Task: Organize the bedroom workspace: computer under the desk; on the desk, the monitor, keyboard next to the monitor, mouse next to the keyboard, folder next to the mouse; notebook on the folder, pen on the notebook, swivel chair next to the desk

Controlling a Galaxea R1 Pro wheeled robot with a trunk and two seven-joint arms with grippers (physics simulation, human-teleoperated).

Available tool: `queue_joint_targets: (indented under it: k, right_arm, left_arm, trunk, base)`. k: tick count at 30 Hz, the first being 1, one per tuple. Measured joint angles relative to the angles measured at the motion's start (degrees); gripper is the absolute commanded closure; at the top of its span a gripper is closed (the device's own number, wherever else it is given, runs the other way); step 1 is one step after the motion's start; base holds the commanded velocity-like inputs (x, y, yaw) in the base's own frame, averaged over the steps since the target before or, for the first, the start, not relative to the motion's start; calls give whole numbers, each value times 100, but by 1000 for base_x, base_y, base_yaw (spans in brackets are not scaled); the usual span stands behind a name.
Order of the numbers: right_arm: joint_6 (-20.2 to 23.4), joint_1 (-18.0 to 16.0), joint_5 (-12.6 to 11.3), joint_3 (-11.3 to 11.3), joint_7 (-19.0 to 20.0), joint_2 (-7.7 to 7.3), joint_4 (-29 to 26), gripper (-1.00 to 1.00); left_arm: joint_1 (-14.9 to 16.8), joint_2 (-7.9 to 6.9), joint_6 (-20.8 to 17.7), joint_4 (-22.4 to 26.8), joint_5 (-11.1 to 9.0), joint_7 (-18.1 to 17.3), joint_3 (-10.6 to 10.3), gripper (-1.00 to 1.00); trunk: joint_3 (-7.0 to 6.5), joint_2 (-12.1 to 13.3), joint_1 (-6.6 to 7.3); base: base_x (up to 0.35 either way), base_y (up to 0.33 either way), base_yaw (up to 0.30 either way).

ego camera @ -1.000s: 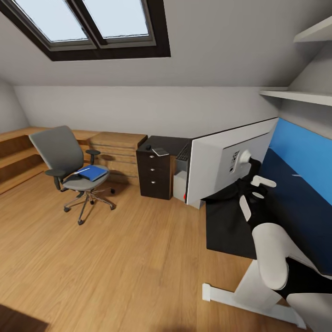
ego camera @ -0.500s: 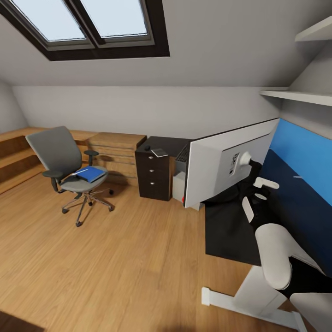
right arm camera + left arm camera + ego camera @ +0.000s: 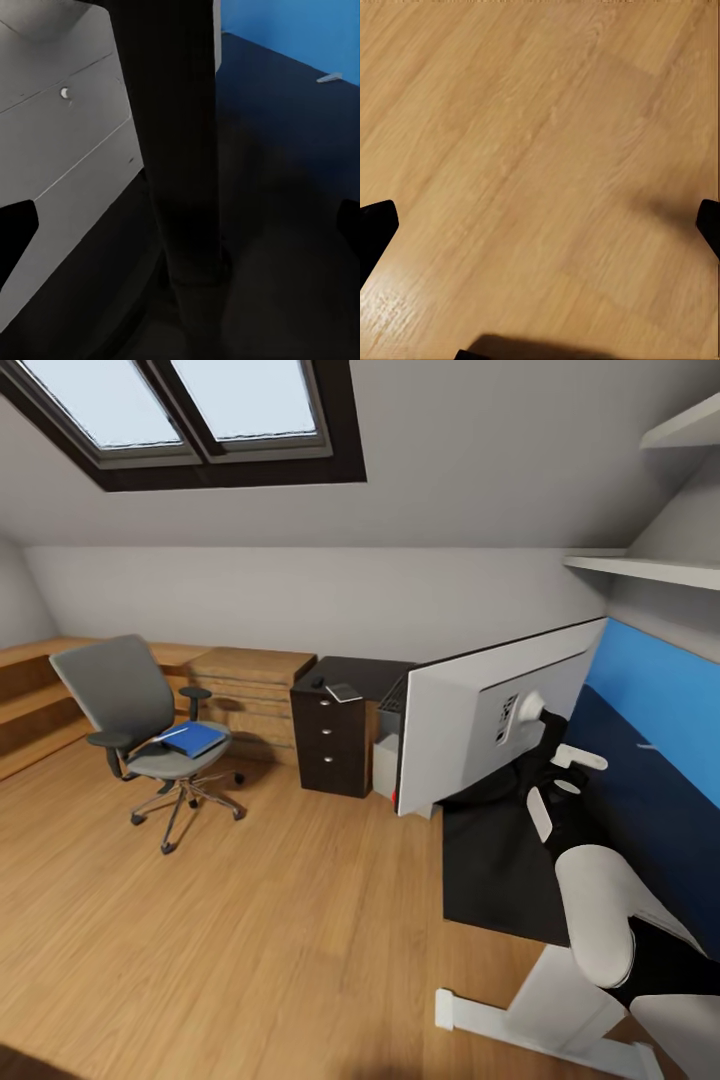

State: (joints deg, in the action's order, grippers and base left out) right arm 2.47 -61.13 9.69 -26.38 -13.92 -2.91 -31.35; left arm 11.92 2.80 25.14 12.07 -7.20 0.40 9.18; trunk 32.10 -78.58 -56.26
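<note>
The grey swivel chair point(image 3: 125, 705) stands on the floor at the left, with the blue folder point(image 3: 198, 740) on its seat. A thin white stick point(image 3: 176, 732) that looks like the pen lies on the folder. The black desk point(image 3: 490, 860) carries the monitor point(image 3: 470, 725), seen from its pale back. The notebook point(image 3: 346, 690) and mouse point(image 3: 318, 682) lie above the drawer unit point(image 3: 328, 738). The keyboard point(image 3: 396, 695) peeks out behind the monitor. The computer point(image 3: 385, 765) sits under the desk. My right gripper point(image 3: 180, 229) is open, with the monitor stand point(image 3: 184, 150) between its fingers. My left gripper point(image 3: 541, 229) is open over bare floor.
A blue upright panel point(image 3: 655, 685) backs the desk at the right. A light-wood drawer chest point(image 3: 245, 695) and low wooden steps point(image 3: 30, 700) line the far wall behind the chair. White shelves point(image 3: 640, 568) hang above the desk. Wide wooden floor point(image 3: 250, 920) lies between me and the chair.
The whole picture has slid a little to the left, so the camera has moved. My right arm stays at the monitor stand. Nothing was taken hold of or let go.
</note>
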Motion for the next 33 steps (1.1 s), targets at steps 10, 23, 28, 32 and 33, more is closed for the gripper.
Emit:
queue_joint_targets:
  k: [10,23,28,32,33]
  right_arm:
    - [0,0,0,0,0,-1,2,-100]
    - [0,0,0,-8,2,-11,69,-100]
    - [0,0,0,-8,4,-20,75,-100]
    - [0,0,0,-8,6,-29,78,-100]
    - [0,0,0,-8,7,-30,80,-100]
  left_arm:
    - [0,-8,1,0,0,1,0,-100]
    - [0,-9,1,1,0,-3,0,-100]
    - [0,-9,1,0,0,0,0,-100]
    - [0,-9,1,0,0,0,0,-100]
    - [0,-9,1,0,0,-1,0,-100]
  trunk:
    - [0,0,-1]
    - [0,0,0]
    - [0,0,-1]
    - [0,0,-2]
    - [0,0,-2]
  base:
    - [105,-55,0]
    - [113,-5,0]
    - [97,0,0]
    - [35,0,0]
    - [19,0,0]
